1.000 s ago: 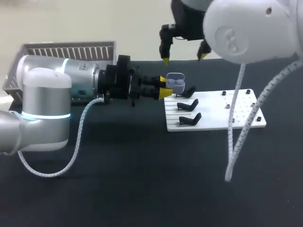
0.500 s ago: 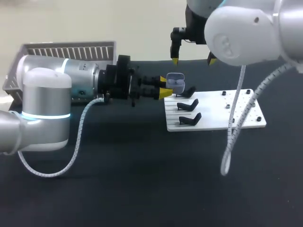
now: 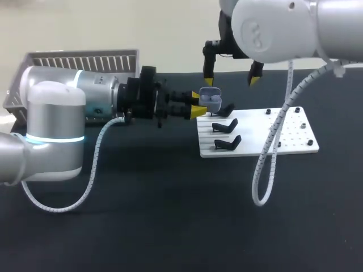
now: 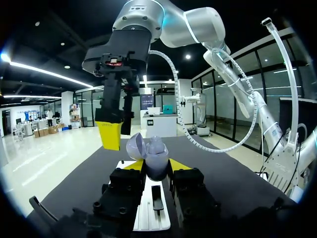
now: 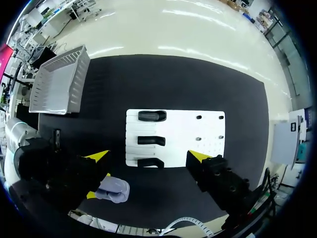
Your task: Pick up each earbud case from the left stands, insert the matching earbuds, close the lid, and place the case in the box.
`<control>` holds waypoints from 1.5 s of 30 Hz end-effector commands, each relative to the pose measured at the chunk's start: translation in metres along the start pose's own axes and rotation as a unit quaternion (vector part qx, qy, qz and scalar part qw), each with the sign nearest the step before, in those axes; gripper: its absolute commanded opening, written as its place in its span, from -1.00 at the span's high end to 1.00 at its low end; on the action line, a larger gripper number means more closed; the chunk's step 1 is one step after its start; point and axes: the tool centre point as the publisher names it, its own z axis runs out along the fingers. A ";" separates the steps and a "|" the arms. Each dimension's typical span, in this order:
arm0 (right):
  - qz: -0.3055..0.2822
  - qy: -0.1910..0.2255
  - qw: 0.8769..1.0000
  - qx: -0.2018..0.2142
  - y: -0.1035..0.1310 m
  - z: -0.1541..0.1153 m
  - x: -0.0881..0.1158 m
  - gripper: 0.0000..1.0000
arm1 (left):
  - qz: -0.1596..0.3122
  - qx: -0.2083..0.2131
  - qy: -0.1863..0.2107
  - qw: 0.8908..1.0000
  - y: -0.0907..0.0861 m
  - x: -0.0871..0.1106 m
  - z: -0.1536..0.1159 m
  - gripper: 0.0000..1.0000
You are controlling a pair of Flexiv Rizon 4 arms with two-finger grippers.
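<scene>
The left claw [image 3: 198,106] is clamped on an open earbud case [image 3: 210,97]. Its two yellow tips press the case from both sides, and the lid is swung up. The case is held off the black table [image 3: 170,215], just beside the edge of the white board [image 3: 283,133] that carries three black stands [image 3: 225,126]. The right claw [image 3: 229,79] hangs above the case, fingers spread wide and holding nothing. A slatted grey box [image 3: 85,59] sits at the table's far left corner.

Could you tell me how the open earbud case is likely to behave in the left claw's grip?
The earbud case looks hard-shelled, probably light. Its smooth, rounded body may slip in the left claw. The raised lid could swing shut if bumped.
</scene>
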 end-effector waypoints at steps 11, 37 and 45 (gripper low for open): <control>-0.021 0.025 0.999 -0.013 0.003 -0.010 0.023 -1.00 | 0.001 -0.002 -0.001 1.000 -0.001 0.001 0.000 1.00; -0.077 -0.258 0.960 -0.079 -0.017 -0.112 0.089 -1.00 | -0.009 -0.035 0.007 0.999 -0.009 -0.009 -0.011 1.00; -0.062 -0.299 0.946 -0.111 -0.021 -0.128 0.096 -1.00 | -0.031 -0.150 0.027 0.988 -0.003 -0.006 -0.058 1.00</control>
